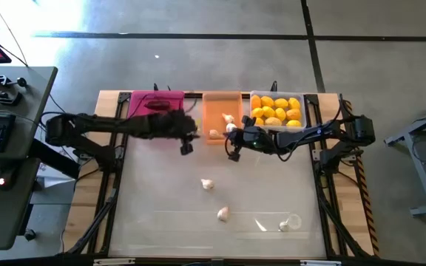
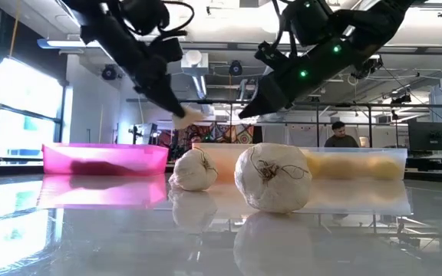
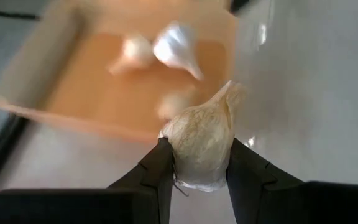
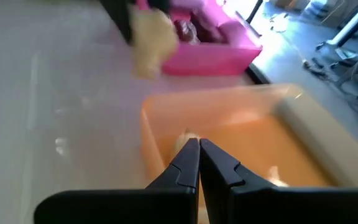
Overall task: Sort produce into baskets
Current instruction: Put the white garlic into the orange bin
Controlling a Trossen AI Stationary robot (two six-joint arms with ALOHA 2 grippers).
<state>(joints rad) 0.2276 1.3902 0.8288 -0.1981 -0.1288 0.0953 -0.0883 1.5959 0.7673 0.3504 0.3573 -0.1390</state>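
Nearest the low camera sit 2 garlic bulbs on the glossy table (image 1: 161,214): the larger bulb (image 2: 273,177) to the fore and the smaller bulb (image 2: 196,170) just beside it, apart from each other. From above, these match the 2 loose bulbs lying mid-table, with a third garlic bulb (image 1: 284,226) next to a clear plastic scrap (image 1: 293,220) toward the near right corner.

3 baskets stand in a row along the far edge of the table. The magenta basket (image 1: 156,100) holds dark red produce. The orange basket (image 1: 220,111) holds a few garlic bulbs. The clear basket (image 1: 277,109) is filled with yellow-orange fruits (image 1: 279,112).

Left gripper (image 3: 197,168) — closed on a held garlic bulb (image 3: 201,142), its 2 dark fingers pressed against opposite sides of the bulb. It hangs above the table just short of the orange basket's near edge, between the magenta and orange baskets as seen from above. The low view shows the bulb raised clear of the surface.

Right gripper (image 4: 199,155) — fingers pressed together, nothing between them. It is positioned over the near end of the orange basket, just beside the left gripper, with the arm reaching in from the right past the clear basket.

A person (image 2: 341,135) is visible in the room beyond the table, behind the clear basket.
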